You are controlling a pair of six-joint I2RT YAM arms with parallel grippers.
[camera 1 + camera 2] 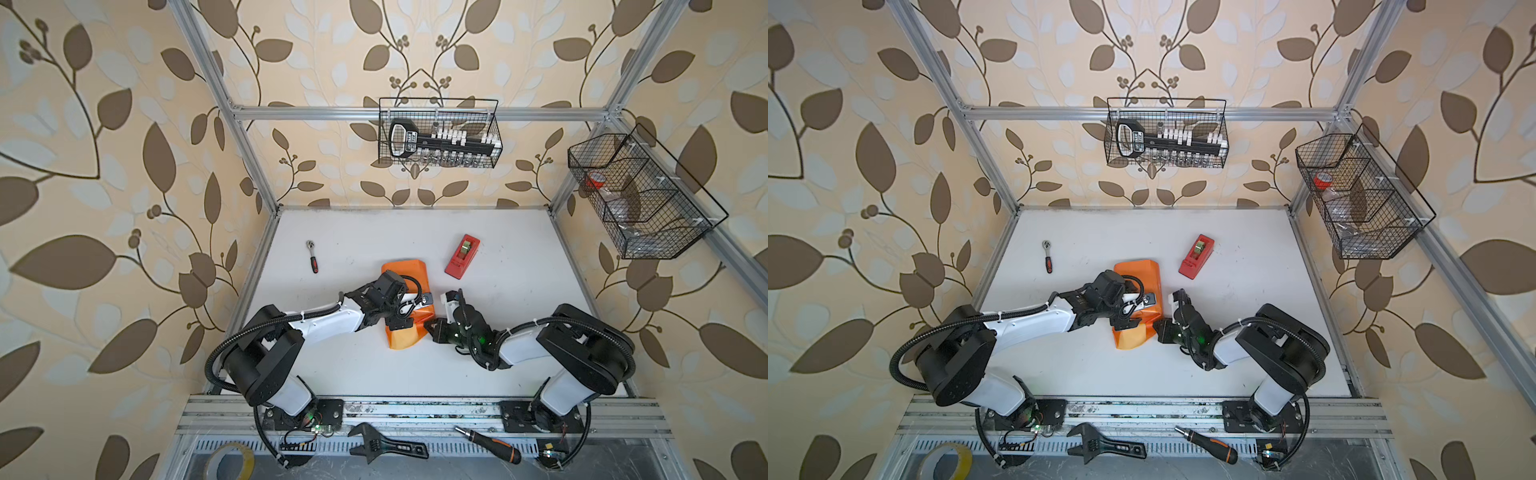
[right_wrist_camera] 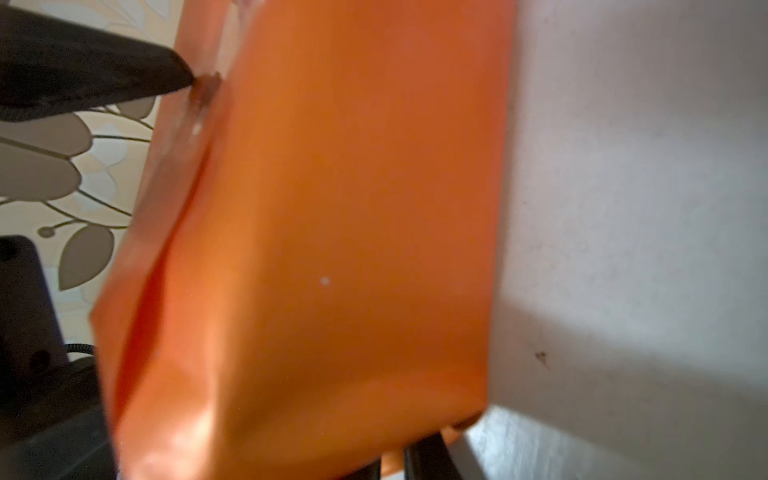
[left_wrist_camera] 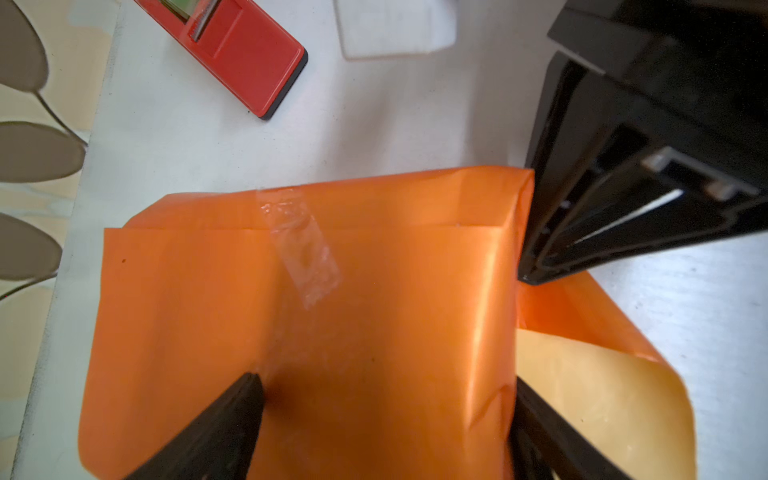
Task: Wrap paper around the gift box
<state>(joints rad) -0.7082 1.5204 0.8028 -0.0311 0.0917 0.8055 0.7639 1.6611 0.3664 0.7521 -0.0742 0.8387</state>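
Left wrist view tells you most of it: your left gripper has its jaws spread wide, tips resting on top of the paper. The sheet is folded orange-side out around the gift box in the middle of the counter. You can't see the box itself, it's hidden under the sheet.

A strip of clear tape crosses the top seam, so I'd say the main wrap is done and you're on the end flaps. The flap by the right arm hangs loose, yellow side showing.

In both top views the left arm reaches in with its elbow bent and wrist tipped down over the parcel. Your right gripper comes in low and sideways at the parcel's near end, forearm almost flat to the counter. Its jaws look closed on the paper's loose edge.

Next move, I reckon: crease that flap against the box end, hold it, then get tape from the red dispenser just beyond.
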